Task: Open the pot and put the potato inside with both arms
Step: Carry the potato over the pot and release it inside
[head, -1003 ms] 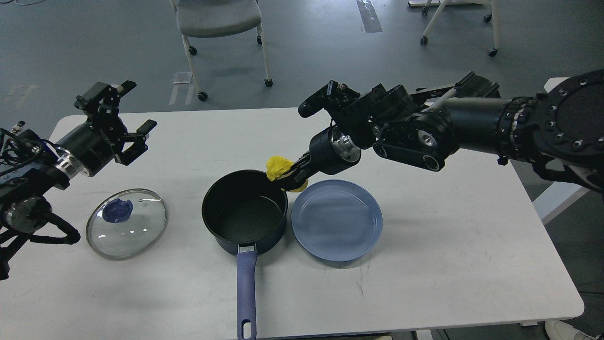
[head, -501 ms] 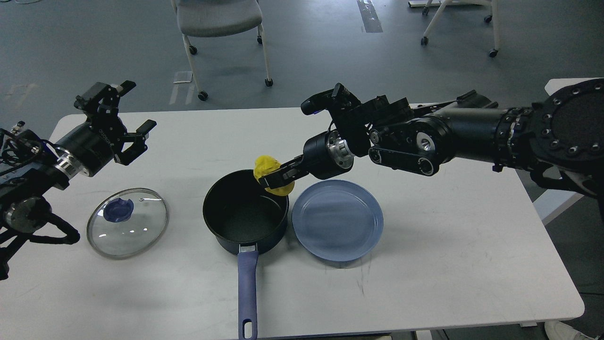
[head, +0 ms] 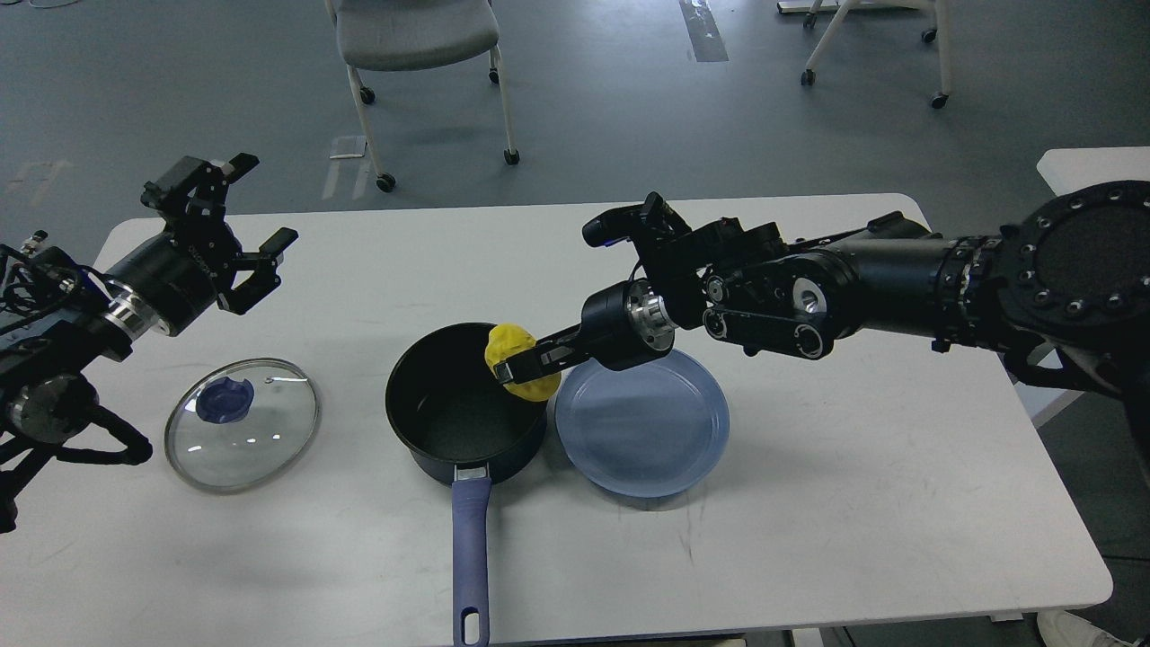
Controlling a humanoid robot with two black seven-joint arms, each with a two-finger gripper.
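The right hand point(head: 524, 367) pinches the yellow potato point(head: 518, 361) between its two fingers and holds it over the right rim of the pot point(head: 465, 402). The lower part of the potato overlaps the rim in this view, so whether it touches the rim cannot be told. The fingers cover a strip across the middle of the potato. The pot stands open on the white desk point(head: 809, 503), its interior dark, its blue-purple handle point(head: 470, 559) pointing toward the viewer; the handle's end is just inside the bottom edge. The glass lid point(head: 243, 424) lies flat on the desk to the left of the pot, well apart from it, knob up. A blue-grey plate point(head: 641, 422) sits just beside the pot on the right, its far edge hidden behind the right arm. The left hand point(head: 244, 211) hangs above the desk's far left, fingers spread, holding nothing. The left arm's base is cut off at the left edge.
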